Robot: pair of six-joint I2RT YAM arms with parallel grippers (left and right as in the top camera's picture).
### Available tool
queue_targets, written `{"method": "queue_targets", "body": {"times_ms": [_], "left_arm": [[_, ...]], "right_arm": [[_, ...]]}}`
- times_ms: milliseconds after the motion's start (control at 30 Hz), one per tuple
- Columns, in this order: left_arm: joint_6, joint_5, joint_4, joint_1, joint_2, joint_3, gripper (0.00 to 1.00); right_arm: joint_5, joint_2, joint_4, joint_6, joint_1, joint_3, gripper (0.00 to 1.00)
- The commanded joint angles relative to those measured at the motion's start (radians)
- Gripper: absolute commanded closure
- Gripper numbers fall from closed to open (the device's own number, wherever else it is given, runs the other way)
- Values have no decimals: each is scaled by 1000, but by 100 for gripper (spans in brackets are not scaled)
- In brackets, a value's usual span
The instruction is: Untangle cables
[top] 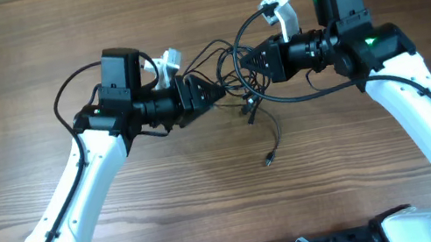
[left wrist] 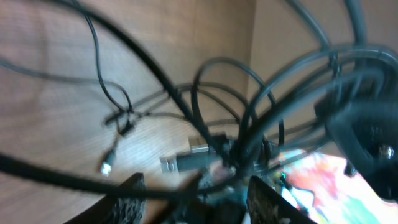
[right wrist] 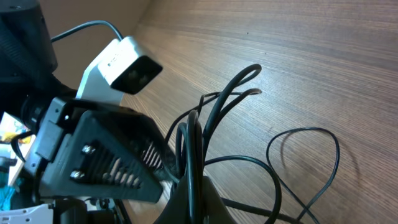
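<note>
A tangle of thin black cables [top: 233,69] hangs between my two grippers over the wooden table. My left gripper [top: 212,91] reaches into it from the left. In the left wrist view its fingers [left wrist: 200,200] stand apart, with cable strands [left wrist: 205,106] crossing between and in front of them. My right gripper [top: 257,65] comes in from the right. In the right wrist view its fingers [right wrist: 193,202] are shut, with cable strands [right wrist: 217,112] running past them. One loose cable end with a small plug [top: 269,160] trails toward the table's front.
A silver USB plug [left wrist: 186,163] and a small plug [left wrist: 107,167] lie on the table below the tangle. A cable loop [right wrist: 305,162] rests on the wood. The left arm's white camera [right wrist: 121,62] sits close to my right gripper.
</note>
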Motion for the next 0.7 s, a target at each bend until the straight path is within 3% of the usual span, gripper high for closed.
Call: {"method": "queue_targets", "body": {"times_ms": [0, 333, 500, 667], "left_arm": [[-43, -179, 77, -28, -9, 3, 48], [-137, -216, 165, -47, -5, 3, 48], [-257, -212, 166, -48, -3, 3, 58], [-363, -237, 169, -48, -3, 3, 60]], "right_arm": [[-14, -3, 5, 19, 0, 4, 96], [-14, -3, 5, 17, 0, 4, 96], [-14, -3, 7, 17, 0, 4, 96], [-14, -3, 5, 18, 0, 4, 96]]}}
